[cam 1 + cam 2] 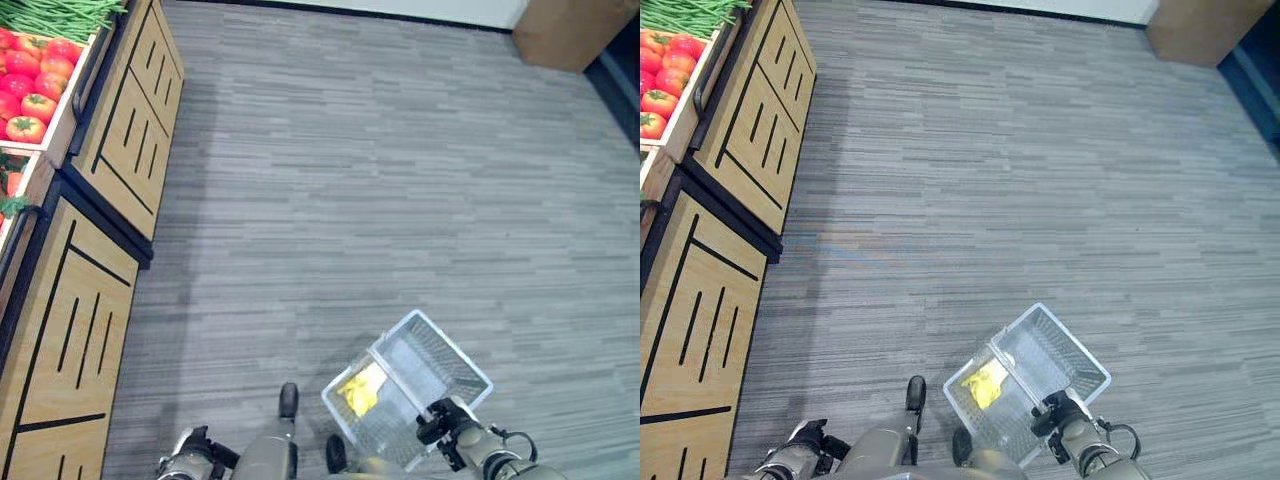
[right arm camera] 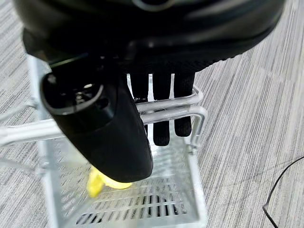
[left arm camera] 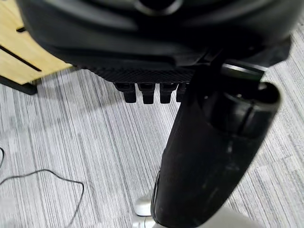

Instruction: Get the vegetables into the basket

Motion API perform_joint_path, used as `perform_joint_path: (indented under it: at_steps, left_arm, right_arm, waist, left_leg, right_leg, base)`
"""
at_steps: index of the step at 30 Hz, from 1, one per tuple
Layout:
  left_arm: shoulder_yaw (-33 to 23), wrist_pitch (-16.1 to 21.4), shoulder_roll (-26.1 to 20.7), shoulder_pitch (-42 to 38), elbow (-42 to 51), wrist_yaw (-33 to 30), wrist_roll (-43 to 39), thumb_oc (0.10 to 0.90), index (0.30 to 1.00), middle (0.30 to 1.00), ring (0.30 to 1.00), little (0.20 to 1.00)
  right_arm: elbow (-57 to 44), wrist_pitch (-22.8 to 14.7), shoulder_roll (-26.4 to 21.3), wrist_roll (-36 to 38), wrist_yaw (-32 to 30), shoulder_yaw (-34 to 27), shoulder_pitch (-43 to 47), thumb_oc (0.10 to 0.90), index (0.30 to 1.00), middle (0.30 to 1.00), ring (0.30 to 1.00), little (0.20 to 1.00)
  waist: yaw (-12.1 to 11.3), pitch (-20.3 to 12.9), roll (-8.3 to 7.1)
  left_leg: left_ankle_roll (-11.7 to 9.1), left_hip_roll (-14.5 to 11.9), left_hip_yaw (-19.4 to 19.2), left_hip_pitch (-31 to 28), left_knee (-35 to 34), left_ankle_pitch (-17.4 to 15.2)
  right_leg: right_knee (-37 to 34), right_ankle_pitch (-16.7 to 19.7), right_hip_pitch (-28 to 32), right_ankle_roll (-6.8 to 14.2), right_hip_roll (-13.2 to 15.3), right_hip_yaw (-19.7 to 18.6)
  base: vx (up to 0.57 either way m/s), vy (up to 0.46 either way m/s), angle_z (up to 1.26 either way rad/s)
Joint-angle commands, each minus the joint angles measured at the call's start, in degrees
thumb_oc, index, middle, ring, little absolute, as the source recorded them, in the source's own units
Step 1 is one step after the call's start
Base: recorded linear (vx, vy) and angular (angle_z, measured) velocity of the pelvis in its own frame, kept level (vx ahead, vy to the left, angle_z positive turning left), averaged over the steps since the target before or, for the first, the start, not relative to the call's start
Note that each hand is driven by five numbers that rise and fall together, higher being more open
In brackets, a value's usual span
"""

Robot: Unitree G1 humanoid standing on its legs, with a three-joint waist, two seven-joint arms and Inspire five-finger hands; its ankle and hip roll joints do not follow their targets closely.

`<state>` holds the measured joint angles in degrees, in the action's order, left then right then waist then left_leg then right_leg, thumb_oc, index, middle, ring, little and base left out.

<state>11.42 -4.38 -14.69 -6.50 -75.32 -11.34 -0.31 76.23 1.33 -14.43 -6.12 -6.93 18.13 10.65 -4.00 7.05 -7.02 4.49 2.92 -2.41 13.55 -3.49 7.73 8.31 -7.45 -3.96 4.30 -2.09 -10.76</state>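
Open grey carpet floor ahead and to the right, bounded on the left by wooden produce stands holding tomatoes, with a cardboard box at the far right corner.

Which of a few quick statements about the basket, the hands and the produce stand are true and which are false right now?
1. The right hand is curled round the basket's handles. True.
2. The basket holds a yellow item. True.
3. The left hand holds a tomato. False: it holds nothing, fingers open.
4. The tomatoes lie on the floor. False: they sit in a crate on the wooden stand.
5. Green beans lie beyond the tomatoes. True.
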Motion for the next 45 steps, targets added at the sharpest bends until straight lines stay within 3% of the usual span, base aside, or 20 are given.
perform_joint_path:
  at_steps: [1, 4, 5, 7, 10, 14, 18, 22, 27, 28, 31, 39, 42, 45]
  left_arm:
    - [-1.9, -0.1, -2.2, -1.3, 0.6, -0.8, 2.3, 0.9, 1.0, 1.0, 1.0, 1.0]
    - [-1.9, 0.0, -2.3, -1.5, 0.8, -0.7, 2.2, 0.9, 1.0, 1.0, 1.0, 1.0]
    - [-2.1, -0.1, -2.3, -2.1, 0.5, -0.6, 1.8, 0.9, 1.0, 1.0, 1.0, 1.0]
    - [-1.9, -0.1, -2.3, -2.4, 0.3, -0.5, 1.9, 0.9, 1.0, 1.0, 1.0, 1.0]
    - [-1.5, -0.2, -2.2, -2.6, 0.1, -0.4, 2.4, 0.9, 1.0, 1.0, 1.0, 1.0]
    - [-1.4, -0.3, -1.8, -3.0, -0.5, -0.5, 2.5, 0.9, 1.0, 1.0, 1.0, 1.0]
    - [-1.9, -0.4, -1.3, -2.1, -1.0, -0.1, 3.0, 0.9, 1.0, 1.0, 1.0, 1.0]
    - [-1.5, -0.4, -0.8, -1.7, -1.2, 0.5, 3.8, 0.9, 1.0, 1.0, 1.0, 1.0]
    - [-1.4, -0.8, 0.4, -0.7, -1.7, 0.9, 4.0, 0.9, 1.0, 1.0, 1.0, 1.0]
    - [-1.3, -1.1, 0.8, -0.2, -1.7, 1.0, 4.3, 0.9, 1.0, 1.0, 1.0, 1.0]
    - [-1.1, -1.2, 1.2, -0.2, -1.7, 0.9, 4.3, 0.9, 1.0, 1.0, 1.0, 1.0]
    - [-0.8, -1.4, 1.8, -0.5, -1.1, 0.2, 2.9, 0.9, 1.0, 1.0, 1.0, 1.0]
    - [-0.4, -1.4, 2.0, -0.5, -0.5, 0.5, 3.3, 0.9, 1.0, 1.0, 1.0, 1.0]
    - [-0.2, -1.4, 2.1, -0.7, -0.1, 0.6, 3.1, 0.9, 1.0, 1.0, 1.0, 1.0]
  right_arm:
    - [-1.9, 1.4, -3.1, 1.2, -0.5, -2.7, -2.2, 0.4, 0.3, 0.3, 0.3, 0.3]
    - [-2.0, 1.4, -3.0, 1.4, -0.5, -2.5, -1.9, 0.4, 0.3, 0.3, 0.3, 0.3]
    - [-2.0, 1.3, -3.1, 1.6, -0.5, -2.5, -2.0, 0.4, 0.3, 0.3, 0.3, 0.3]
    - [-1.5, 1.4, -3.0, 1.6, -0.7, -2.5, -2.2, 0.4, 0.3, 0.3, 0.3, 0.3]
    - [-1.2, 1.3, -3.1, 2.0, -0.9, -2.4, -2.4, 0.4, 0.3, 0.3, 0.3, 0.3]
    - [-0.9, 1.5, -3.2, 1.9, -1.1, -2.2, -3.0, 0.4, 0.3, 0.3, 0.3, 0.3]
    - [-1.4, 1.5, -3.2, 0.7, -0.8, -2.1, -4.0, 0.4, 0.3, 0.3, 0.3, 0.3]
    - [-1.0, 1.5, -3.7, 0.9, -0.6, -2.7, -5.6, 0.4, 0.3, 0.3, 0.3, 0.3]
    - [-0.6, 1.6, -3.9, 0.1, -0.1, -2.5, -6.7, 0.4, 0.3, 0.3, 0.3, 0.3]
    - [-0.8, 1.7, -4.0, -0.3, 0.0, -2.3, -7.1, 0.4, 0.3, 0.3, 0.3, 0.3]
    - [-1.2, 1.6, -4.3, -0.3, 0.1, -2.4, -7.2, 0.4, 0.3, 0.3, 0.3, 0.3]
    - [-1.8, 1.2, -5.0, 0.4, 0.3, -1.7, -6.6, 0.4, 0.3, 0.3, 0.3, 0.3]
    - [-1.6, 1.4, -5.3, 0.7, 0.4, -2.1, -7.1, 0.4, 0.3, 0.3, 0.3, 0.3]
    - [-1.2, 1.5, -5.6, 0.6, 0.5, -2.4, -7.4, 0.4, 0.3, 0.3, 0.3, 0.3]
  waist:
    - [-0.7, 2.3, -1.14]
    - [-0.6, 3.1, -0.41]
    - [0.9, 4.5, 0.96]
    - [2.0, 5.4, 1.79]
    - [3.7, 7.1, 2.17]
    - [6.8, 9.2, 2.09]
    - [8.3, 8.8, 1.61]
    - [9.9, 7.5, 2.29]
    - [10.5, 5.2, 4.39]
    - [10.5, 4.4, 5.17]
    - [10.6, 4.0, 5.71]
    - [9.7, 3.0, 6.84]
    - [9.7, 3.2, 7.01]
    - [9.9, 3.7, 6.6]
  left_leg:
    - [-1.7, 0.7, -1.4, 0.1, 6.1, -6.9]
    - [-1.3, 0.7, -0.6, -1.3, 5.6, -7.1]
    - [-1.1, 0.5, 1.2, -4.8, 4.8, -7.8]
    - [-1.1, 0.2, 2.5, -7.2, 4.3, -8.1]
    - [-1.2, 0.5, 4.5, -9.9, 4.2, -9.1]
    - [-1.2, 2.1, 8.7, -14.7, 3.8, -11.7]
    - [-1.0, 3.0, 11.5, -19.8, 2.7, -13.9]
    - [-1.7, 2.5, 14.9, -23.4, 1.7, -15.3]
    - [-4.1, -1.2, 16.8, -26.3, 2.1, -15.5]
    - [-5.4, -2.5, 17.5, -26.7, 3.2, -14.2]
    - [-6.4, -3.5, 18.1, -26.5, 4.1, -13.0]
    - [-9.6, -6.9, 17.9, -24.2, 9.2, -5.6]
    - [-10.8, -7.3, 15.1, -21.6, 13.6, -1.4]
    - [-11.0, -9.0, 9.1, -18.5, 17.6, 1.5]
  right_leg:
    - [1.0, 18.4, 0.3, 6.8, 10.9, -0.3]
    - [5.9, 20.0, -1.6, 6.0, 10.4, -0.1]
    - [8.1, 19.5, -6.3, 4.4, 9.3, 1.3]
    - [5.7, 17.3, -11.1, 3.6, 7.2, 2.3]
    - [3.5, 16.9, -13.3, 3.6, 5.7, 2.7]
    - [-4.2, 21.0, -19.2, 5.0, 4.3, 3.8]
    - [-8.1, 24.0, -21.7, 5.3, 3.2, 8.7]
    - [-6.2, 23.8, -21.0, 4.7, 2.1, 6.3]
    - [-1.1, 21.0, -21.0, 2.2, 1.4, 9.2]
    - [0.4, 18.8, -20.2, 1.2, 1.1, 11.1]
    - [1.3, 17.5, -19.5, 0.6, 1.0, 12.1]
    - [3.2, 12.6, -17.0, -1.5, -0.7, 13.8]
    - [2.7, 11.0, -14.3, -2.5, -0.8, 14.1]
    - [2.2, 9.7, -11.7, -3.3, -0.3, 14.3]
  base:
    - [0.0, 0.036, -0.04]
    - [0.06, 0.101, -0.09]
    - [0.21, 0.116, -0.03]
    - [0.26, 0.08, 0.08]
    - [0.18, 0.004, 0.52]
    - [0.25, -0.018, 0.59]
    - [0.25, -0.04, 0.54]
    - [0.23, -0.076, 0.9]
    - [0.24, -0.173, 0.07]
    - [0.22, -0.183, 0.54]
    - [0.17, -0.172, 0.53]
    - [0.15, -0.18, 0.22]
    - [0.12, -0.137, 0.13]
    - [0.1, -0.111, 0.24]
